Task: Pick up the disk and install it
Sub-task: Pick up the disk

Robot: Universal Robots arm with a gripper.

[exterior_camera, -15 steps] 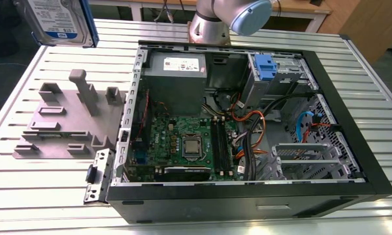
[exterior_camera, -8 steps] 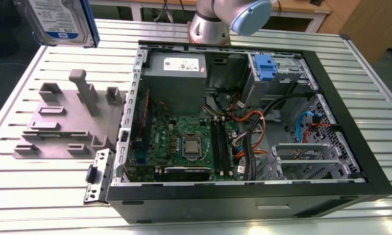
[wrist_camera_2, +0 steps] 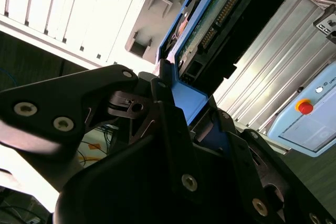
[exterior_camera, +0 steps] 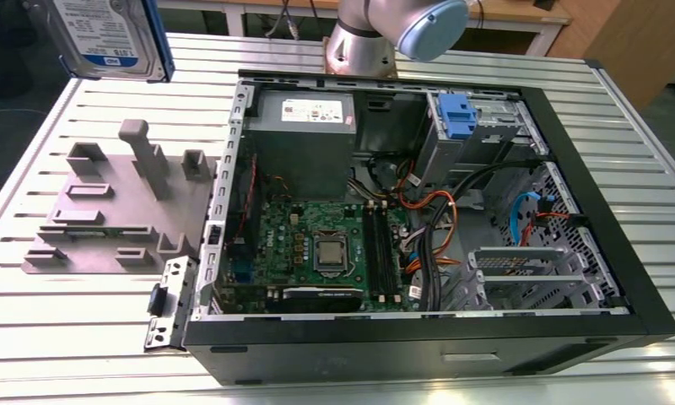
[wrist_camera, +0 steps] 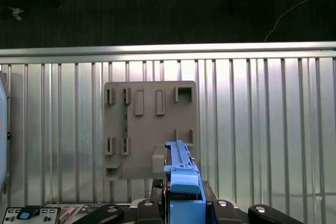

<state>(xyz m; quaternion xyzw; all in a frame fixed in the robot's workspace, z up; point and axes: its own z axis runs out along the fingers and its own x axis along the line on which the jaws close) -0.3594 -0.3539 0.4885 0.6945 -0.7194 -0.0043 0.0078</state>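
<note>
The disk (exterior_camera: pixel 107 38), a silver drive with a white-and-blue label and a blue side frame, hangs high above the table's far corner at the exterior view's left. In the second wrist view my gripper (wrist_camera_2: pixel 181 98) is shut on the disk (wrist_camera_2: pixel 215 14), its black fingers (wrist_camera_2: pixel 157 90) clamped on the blue frame, with the green circuit side showing. In the first wrist view the disk (wrist_camera: pixel 181 166) stands edge-on between the fingers of the gripper (wrist_camera: pixel 182 203), above the grey fixture (wrist_camera: pixel 151 129).
An open computer case (exterior_camera: pixel 607 219) lies on the slatted table (exterior_camera: pixel 45 337), with a grey power supply box (exterior_camera: pixel 304 110), a motherboard (exterior_camera: pixel 326 253) and a blue bracket (exterior_camera: pixel 456 114) at its drive bay. The grey slotted fixture (exterior_camera: pixel 101 211) lies beside the case. A red button (wrist_camera_2: pixel 304 107) is on a control box.
</note>
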